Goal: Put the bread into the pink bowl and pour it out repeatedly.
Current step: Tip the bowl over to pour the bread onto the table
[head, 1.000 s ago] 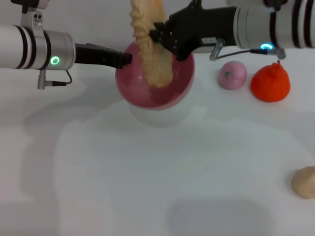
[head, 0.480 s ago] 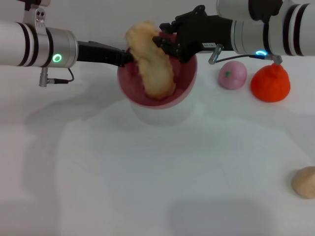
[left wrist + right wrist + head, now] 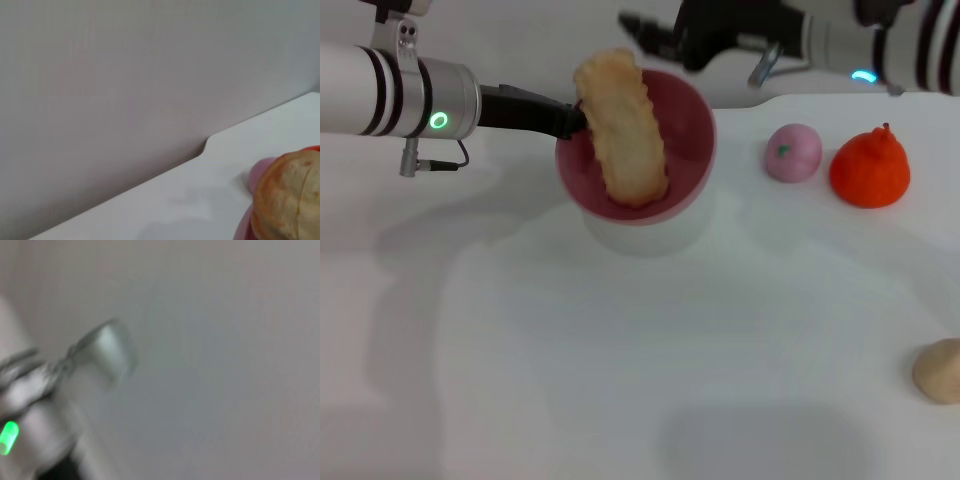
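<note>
I read the bread (image 3: 620, 128) as free of the right gripper (image 3: 655, 32), which sits above and behind the pink bowl (image 3: 690, 125), just past its far rim; its dark fingers look parted with nothing between them. The loaf stands slanted inside the pink bowl, lower end down in the bowl's hollow, upper end poking over the rim on the side nearest the left gripper (image 3: 572, 120). That left gripper meets the bowl's rim at that same side, right beside the loaf's raised end, and appears clamped on the rim.

The bread is pale tan with ridged, wavy edges; in the left wrist view its rounded end (image 3: 287, 197) shows golden-brown with faint seams. The bowl is glossy pink, tipped so its mouth faces me.

My left arm reaches in level from the bowl's left, a green ring lit on its wrist. My right arm comes in from the bowl's upper right. A small pink ball (image 3: 793, 153) and an orange fruit (image 3: 869, 167) lie right of the bowl.
</note>
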